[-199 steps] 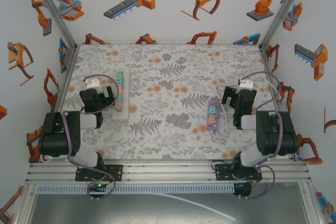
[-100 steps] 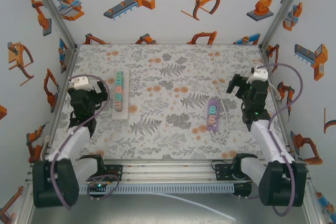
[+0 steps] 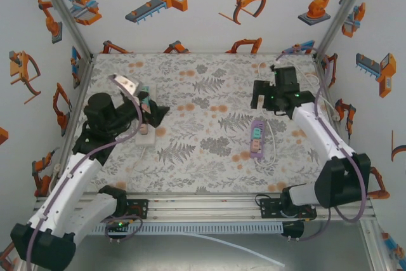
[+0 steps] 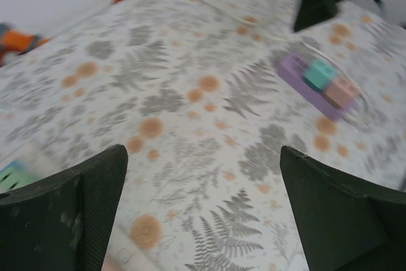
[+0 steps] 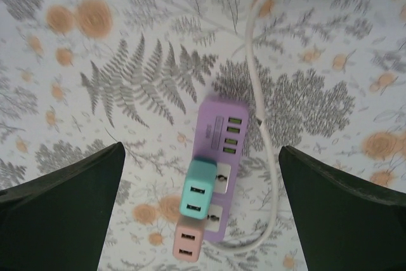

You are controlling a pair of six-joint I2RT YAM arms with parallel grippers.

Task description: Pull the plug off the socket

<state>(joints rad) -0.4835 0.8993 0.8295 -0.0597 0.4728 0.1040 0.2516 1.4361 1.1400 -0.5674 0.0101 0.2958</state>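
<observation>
A purple power strip (image 3: pixel 255 138) lies right of centre on the fern-print mat, with a teal plug (image 5: pixel 200 188) and a pink plug (image 5: pixel 189 240) seated along its left side. Its white cable (image 5: pixel 254 61) loops around its right side. My right gripper (image 5: pixel 202 152) hangs open above the strip's far end, and its dark body (image 3: pixel 260 95) is clear of the strip. My left gripper (image 3: pixel 154 111) is open over a white power strip (image 3: pixel 147 132) and hides its middle. From the left wrist the purple strip (image 4: pixel 311 87) appears far off and blurred.
The white strip carries teal and pink plugs (image 3: pixel 144 91) of its own and lies along the mat's left side. Printed walls close in the mat on three sides. Bare mat (image 3: pixel 203 125) separates the two strips.
Both arms have unfolded from near their bases. The left gripper swung out over the white strip. The right gripper moved farther and leftward to hang above the purple strip.
</observation>
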